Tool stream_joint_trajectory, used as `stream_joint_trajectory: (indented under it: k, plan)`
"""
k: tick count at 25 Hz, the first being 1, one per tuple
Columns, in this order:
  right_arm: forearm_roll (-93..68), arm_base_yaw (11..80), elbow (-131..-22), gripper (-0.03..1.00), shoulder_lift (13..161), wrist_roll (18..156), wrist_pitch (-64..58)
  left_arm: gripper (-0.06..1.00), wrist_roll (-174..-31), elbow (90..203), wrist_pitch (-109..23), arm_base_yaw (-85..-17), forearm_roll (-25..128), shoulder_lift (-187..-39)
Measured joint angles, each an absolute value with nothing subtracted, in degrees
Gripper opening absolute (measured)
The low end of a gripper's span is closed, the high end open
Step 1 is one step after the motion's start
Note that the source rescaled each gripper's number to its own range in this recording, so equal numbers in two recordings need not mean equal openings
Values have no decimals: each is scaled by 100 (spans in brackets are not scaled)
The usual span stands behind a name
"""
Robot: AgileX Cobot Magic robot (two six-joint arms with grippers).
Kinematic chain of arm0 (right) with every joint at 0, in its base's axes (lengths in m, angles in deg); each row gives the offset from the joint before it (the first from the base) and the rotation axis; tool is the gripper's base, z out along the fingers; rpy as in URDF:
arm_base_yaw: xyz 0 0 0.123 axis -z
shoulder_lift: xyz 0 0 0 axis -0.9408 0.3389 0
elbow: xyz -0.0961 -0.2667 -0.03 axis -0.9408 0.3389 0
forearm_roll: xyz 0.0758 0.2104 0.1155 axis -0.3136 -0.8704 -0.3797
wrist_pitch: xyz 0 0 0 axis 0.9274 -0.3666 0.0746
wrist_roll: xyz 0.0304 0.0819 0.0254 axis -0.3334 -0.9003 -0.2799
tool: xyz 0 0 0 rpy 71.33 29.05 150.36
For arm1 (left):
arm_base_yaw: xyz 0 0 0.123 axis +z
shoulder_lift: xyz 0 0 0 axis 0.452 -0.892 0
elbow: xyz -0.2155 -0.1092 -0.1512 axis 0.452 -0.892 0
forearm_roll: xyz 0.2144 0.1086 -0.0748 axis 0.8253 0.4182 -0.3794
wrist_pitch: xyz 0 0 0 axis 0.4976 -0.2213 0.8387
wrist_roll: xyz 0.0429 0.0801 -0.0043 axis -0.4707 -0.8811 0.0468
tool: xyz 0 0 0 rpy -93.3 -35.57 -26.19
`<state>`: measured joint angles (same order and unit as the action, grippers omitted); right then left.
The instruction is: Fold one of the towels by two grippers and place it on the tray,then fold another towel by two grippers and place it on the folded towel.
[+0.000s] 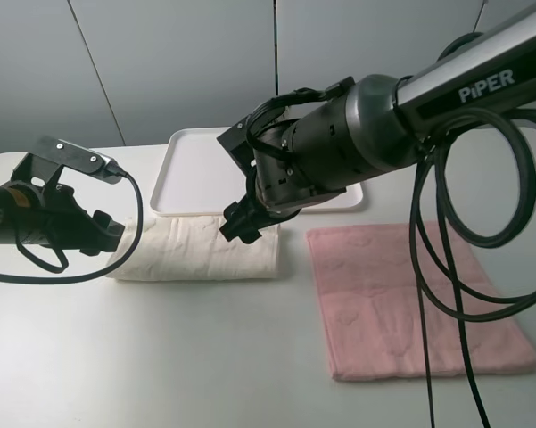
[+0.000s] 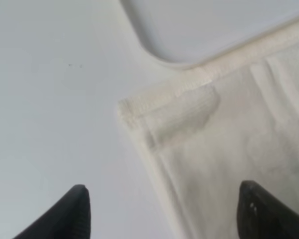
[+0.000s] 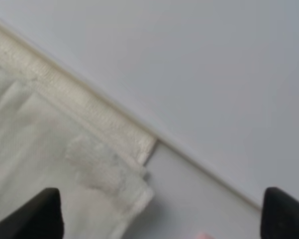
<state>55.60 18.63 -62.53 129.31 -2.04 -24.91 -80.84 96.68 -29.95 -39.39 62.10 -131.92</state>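
Cream off-white terry towel (image 1: pixel 201 250): folded strip on the counter (image 1: pixel 205 374), at 6 o'clock of the flat white plastic tray (image 1: pixel 192 174), against its rim. Judged light, limp, grippy; pinch both end corners through all layers. Pale pink terry towel (image 1: pixel 410 303) flat at its 3 o'clock. Left claw (image 1: pixel 107 236) at the 9 o'clock end, right claw (image 1: pixel 241 223) at the 3 o'clock end, both spread, empty. Count: two towels, one tray, two claws.

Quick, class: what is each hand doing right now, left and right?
Left hand: open, holding nothing, over the cream towel.
Right hand: open, holding nothing.
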Motion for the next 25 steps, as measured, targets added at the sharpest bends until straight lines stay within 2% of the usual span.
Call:
stream_joint_trajectory:
  k: [3, 9, 17, 25]
  plan:
    - [4499, 1983, -6360, 99, 12931, 499, -2421, 79, -8084, 9979, -3638, -3661, 5794, -13332]
    - [1641, 2560, -6758, 100, 12931, 3078, -2601, 84, -7800, 10985, -5393, -3179, 5455, -14022]
    - [99, 2636, -6879, 100, 12940, 4650, -3169, 84, -7622, 12016, -6326, -3167, 5233, -14600]
    - [-421, 2636, -6879, 100, 12940, 5090, -3190, 84, -7359, 12529, -6791, -3167, 5272, -15061]
